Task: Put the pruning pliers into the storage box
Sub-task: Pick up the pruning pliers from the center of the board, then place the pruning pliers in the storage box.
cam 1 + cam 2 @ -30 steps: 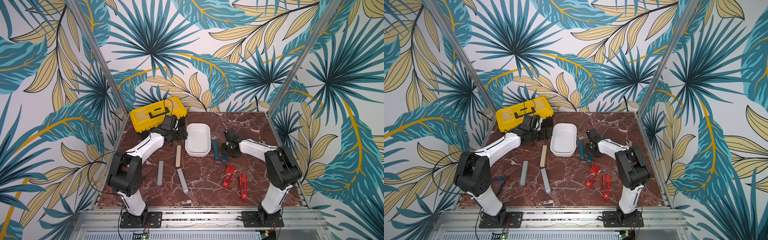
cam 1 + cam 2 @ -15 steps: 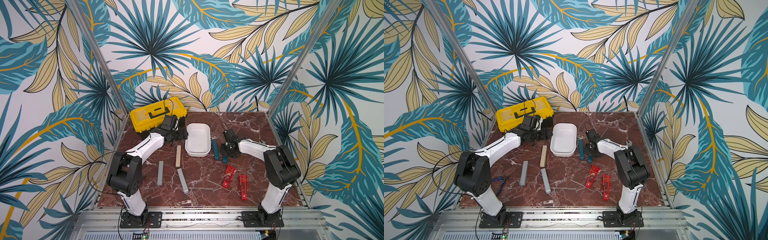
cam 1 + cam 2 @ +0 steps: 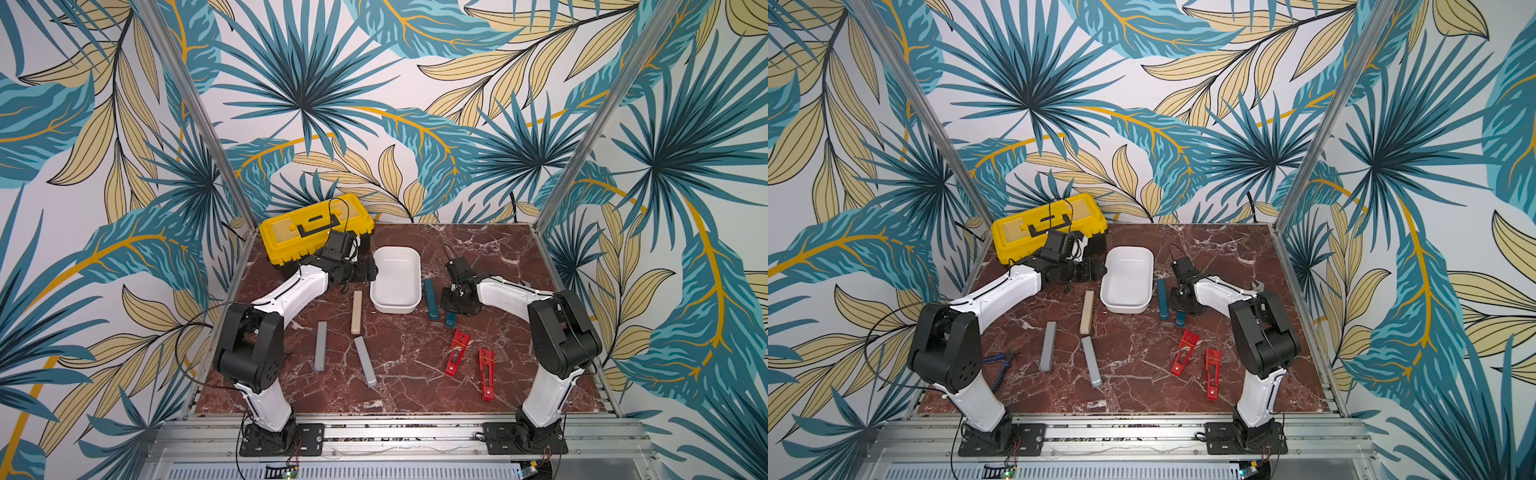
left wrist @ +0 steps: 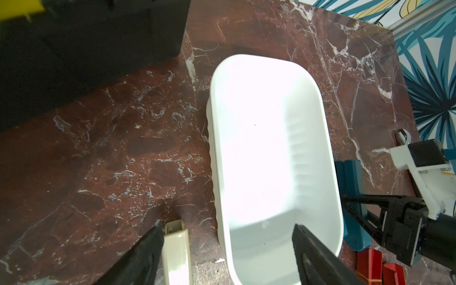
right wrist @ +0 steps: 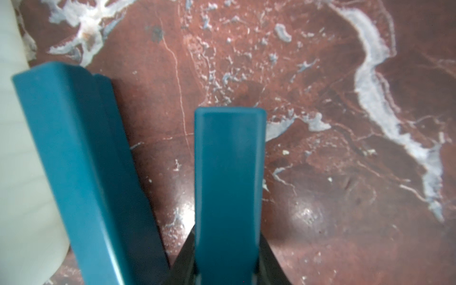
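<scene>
The red marble table carries everything, with the yellow-lidded toolbox closed at its far left corner. Next in size, the white storage box sits mid-table and is empty in both top views, so by my reading none of the seven pruning pliers pieces is stowed and the job is only at its first pick. The two grey pieces and the beige piece lie on the left arm's side of the box. One teal piece lies just beside the box's other wall, and the two red pieces lie nearer the front. The right gripper is clamped on the second teal piece – whether it has left the marble I cannot tell. The left gripper stands spread wide and holds nothing, one finger by the beige piece's end and the other over the box. No brand, label or lettering is legible on anything here.
</scene>
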`<state>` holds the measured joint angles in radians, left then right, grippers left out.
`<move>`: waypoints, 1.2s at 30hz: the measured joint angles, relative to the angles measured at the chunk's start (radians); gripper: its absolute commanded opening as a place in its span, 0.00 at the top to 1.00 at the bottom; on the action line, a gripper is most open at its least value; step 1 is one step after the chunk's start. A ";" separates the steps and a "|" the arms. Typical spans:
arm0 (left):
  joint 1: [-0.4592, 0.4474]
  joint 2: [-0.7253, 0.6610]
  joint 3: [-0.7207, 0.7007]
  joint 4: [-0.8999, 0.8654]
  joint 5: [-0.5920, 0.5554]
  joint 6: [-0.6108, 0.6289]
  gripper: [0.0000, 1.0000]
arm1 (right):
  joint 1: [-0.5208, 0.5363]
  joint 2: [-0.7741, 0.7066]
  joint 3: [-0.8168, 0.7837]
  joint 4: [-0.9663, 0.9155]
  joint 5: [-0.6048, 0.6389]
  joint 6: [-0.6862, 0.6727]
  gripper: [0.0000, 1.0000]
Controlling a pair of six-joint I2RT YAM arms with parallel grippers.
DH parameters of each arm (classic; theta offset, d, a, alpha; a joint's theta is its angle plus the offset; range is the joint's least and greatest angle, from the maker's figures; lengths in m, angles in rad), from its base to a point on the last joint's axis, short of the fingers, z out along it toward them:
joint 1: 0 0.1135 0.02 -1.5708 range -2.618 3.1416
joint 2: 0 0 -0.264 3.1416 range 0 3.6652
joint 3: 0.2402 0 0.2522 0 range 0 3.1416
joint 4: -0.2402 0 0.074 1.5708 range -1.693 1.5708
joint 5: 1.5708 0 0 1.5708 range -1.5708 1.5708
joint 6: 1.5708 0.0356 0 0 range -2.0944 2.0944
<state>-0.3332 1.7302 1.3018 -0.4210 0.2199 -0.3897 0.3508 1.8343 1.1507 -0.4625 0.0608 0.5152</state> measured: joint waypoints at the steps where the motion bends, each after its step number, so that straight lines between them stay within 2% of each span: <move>1: 0.000 0.000 0.004 -0.009 0.004 0.005 0.14 | 0.000 -0.007 0.000 -0.009 -0.003 0.000 0.90; 8: 0.000 0.000 0.014 -0.047 0.043 0.042 0.16 | 0.005 -0.085 0.033 -0.050 -0.010 -0.003 0.91; 13: 0.000 0.014 0.014 -0.042 0.058 0.044 0.24 | 0.010 -0.124 0.073 -0.068 -0.015 -0.010 0.92; 16: 0.000 0.058 0.030 -0.035 0.055 0.026 0.33 | 0.016 -0.146 0.091 -0.079 -0.021 -0.014 0.92; 24: 0.000 0.202 0.128 -0.029 0.003 -0.035 0.37 | 0.040 -0.223 0.114 -0.090 -0.049 -0.029 0.92; 31: 0.000 0.257 0.183 -0.022 -0.006 -0.079 0.54 | 0.056 -0.240 0.145 -0.089 -0.079 -0.034 0.92; 36: -0.006 0.302 0.242 -0.026 0.002 -0.093 0.58 | 0.064 -0.239 0.146 -0.089 -0.098 -0.034 0.92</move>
<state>-0.3393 2.0319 1.5440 -0.4469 0.2214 -0.4824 0.4152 1.5951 1.2972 -0.5510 -0.0368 0.4812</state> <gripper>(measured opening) 0.435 0.303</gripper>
